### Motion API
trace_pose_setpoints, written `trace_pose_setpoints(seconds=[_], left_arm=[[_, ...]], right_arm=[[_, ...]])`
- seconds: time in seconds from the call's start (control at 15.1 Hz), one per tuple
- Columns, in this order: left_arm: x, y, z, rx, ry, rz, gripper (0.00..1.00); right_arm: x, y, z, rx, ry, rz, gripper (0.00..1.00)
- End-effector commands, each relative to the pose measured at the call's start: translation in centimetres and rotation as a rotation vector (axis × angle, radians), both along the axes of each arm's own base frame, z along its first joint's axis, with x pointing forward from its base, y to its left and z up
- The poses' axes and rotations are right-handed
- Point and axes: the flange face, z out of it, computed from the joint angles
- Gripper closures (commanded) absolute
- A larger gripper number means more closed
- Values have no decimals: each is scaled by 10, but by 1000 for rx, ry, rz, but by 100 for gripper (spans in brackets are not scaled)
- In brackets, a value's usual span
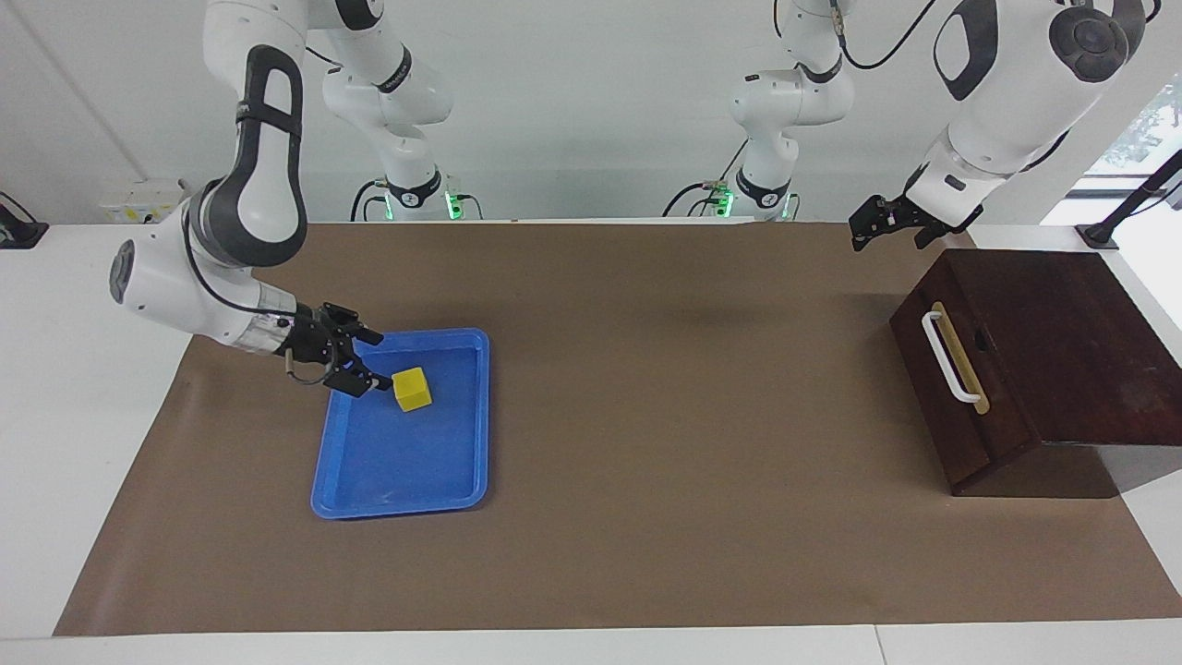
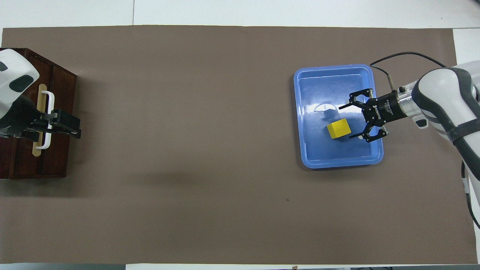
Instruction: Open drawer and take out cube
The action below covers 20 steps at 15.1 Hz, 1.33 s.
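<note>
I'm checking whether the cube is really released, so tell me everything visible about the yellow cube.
The cube is small, bright yellow, solid-looking with plain matte faces and crisp edges. It sits flat on the floor of the blue tray, turned slightly askew to the tray's walls, toward the tray's robot-side end. The right gripper hangs just beside it, jaws open; neither appears to touch it. Only the tray floor touches it.

Open mat [image 1: 646, 416] between tray [image 1: 462, 480] and drawer [image 1: 1016, 369], unobstructed
</note>
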Motion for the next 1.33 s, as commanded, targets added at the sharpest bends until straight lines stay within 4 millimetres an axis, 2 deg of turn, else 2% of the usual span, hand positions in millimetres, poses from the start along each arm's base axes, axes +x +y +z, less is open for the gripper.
trace_pose_setpoints(seconds=[0.0, 0.13, 0.4, 0.73, 0.93, 1.06, 1.26], left_arm=[[5, 9, 5, 2, -33, -24, 0], [6, 7, 8, 0, -43, -27, 0], [5, 6, 10, -6, -50, -33, 0], [10, 6, -11, -2, 10, -34, 0], [9, 9, -19, -1, 47, -27, 0], [9, 7, -18, 0, 36, -28, 0], [6, 15, -17, 0, 33, -16, 0]], right_arm=[[-3, 3, 48, -99, -69, 152, 0], [-4, 2, 79, -157, -153, 315, 0], [-23, -8, 129, -292, -343, 746, 0], [-65, -17, 190, -379, -384, 1023, 0], [-73, -3, 210, -450, -364, 1260, 0], [-72, -6, 208, -429, -360, 1243, 0], [-68, -16, 193, -354, -357, 1155, 0]])
